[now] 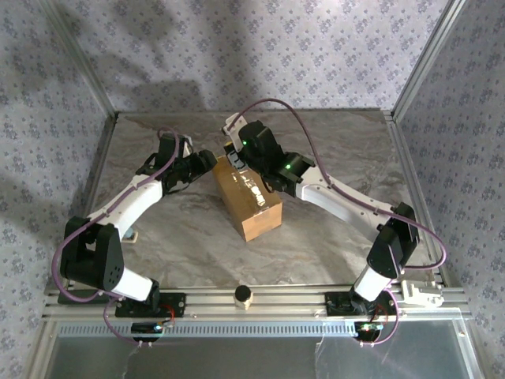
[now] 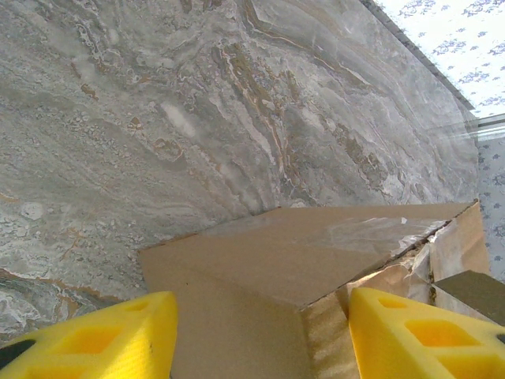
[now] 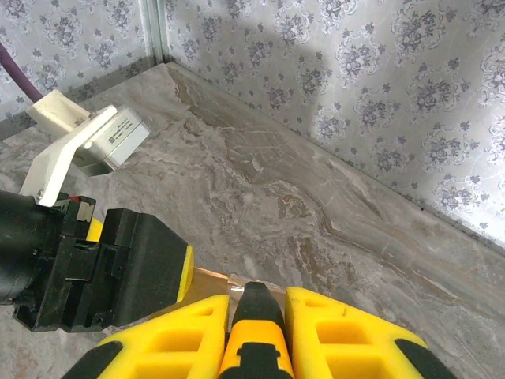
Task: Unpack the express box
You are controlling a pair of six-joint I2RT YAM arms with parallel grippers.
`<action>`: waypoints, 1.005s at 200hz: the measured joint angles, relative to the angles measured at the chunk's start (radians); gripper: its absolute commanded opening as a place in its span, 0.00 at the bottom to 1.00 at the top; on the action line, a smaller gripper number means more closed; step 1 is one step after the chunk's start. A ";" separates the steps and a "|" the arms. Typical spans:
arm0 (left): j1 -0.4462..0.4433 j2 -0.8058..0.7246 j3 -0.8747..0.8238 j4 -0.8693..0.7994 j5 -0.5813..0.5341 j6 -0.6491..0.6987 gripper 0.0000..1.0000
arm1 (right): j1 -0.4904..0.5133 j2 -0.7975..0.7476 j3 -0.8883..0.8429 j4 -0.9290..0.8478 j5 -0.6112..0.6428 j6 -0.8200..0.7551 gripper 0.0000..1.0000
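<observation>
Express box point(image 1: 251, 207) lies near the middle of the marble table point(image 1: 331, 150), long axis slanting away, its tape glossy on top. A small white piece point(image 1: 130, 235) lies on the table to its left, and a stubby cylinder point(image 1: 243, 296) stands on the front rail. Both arms reach inward and meet at the box's far end. The left gripper point(image 2: 260, 335) stands half-spread, its yellow fingers point(image 2: 102, 339) either side of a box corner. The right gripper point(image 3: 254, 298) is narrow, clamped on a slim black-and-yellow tool point(image 3: 252, 332) just beside the left one. Bare table spreads behind and to the right.
</observation>
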 measured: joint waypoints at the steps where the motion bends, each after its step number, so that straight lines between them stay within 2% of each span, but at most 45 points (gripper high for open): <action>1: 0.000 0.000 0.000 0.000 0.000 0.000 0.59 | 0.000 0.000 0.000 0.000 0.000 -0.001 0.00; 138: 0.000 0.000 -0.001 0.000 0.002 0.000 0.58 | 0.036 0.022 0.000 0.007 0.024 -0.104 0.00; 201: 0.000 -0.001 -0.003 0.000 0.002 0.000 0.57 | 0.093 0.030 -0.014 0.020 0.129 -0.192 0.00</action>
